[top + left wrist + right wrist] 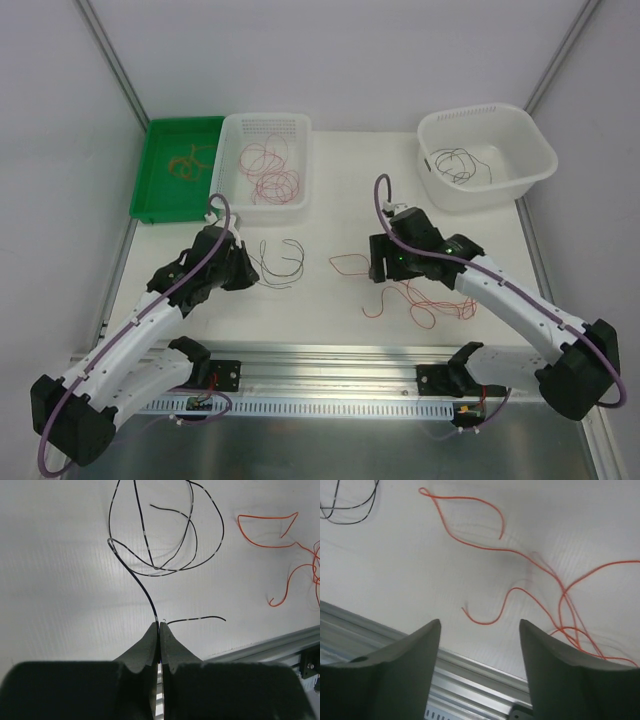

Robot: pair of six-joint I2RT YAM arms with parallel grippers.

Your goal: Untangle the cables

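Trouble could come from several places, so I scan across. Far left, the green tray (145,195) holds tan wires (188,163), and the white basket (262,208) beside it holds sorted red wires (270,172). Next, my left gripper (159,627) is pressed together, pinching one end of the black wire (156,570), whose loops lie on the table (340,200) ahead of it and cross one another. If I pull quickly, I think those crossings could cinch into a knot, or the thin strand could slip from the fingertips. A short black tail lies just beside the tips; I cannot tell whether it belongs to the same strand, and it might get dragged along. Further right, the loose red wires (410,292) sprawl apart from the black loops. My right gripper (480,625) hovers over them, spread wide with nothing between its fingers; closing here could catch two overlapping strands at once, or miss altogether. Far right, the white tub (500,197) holds black wires (458,166); carrying my strand there means crossing the red sprawl, which it could snag.
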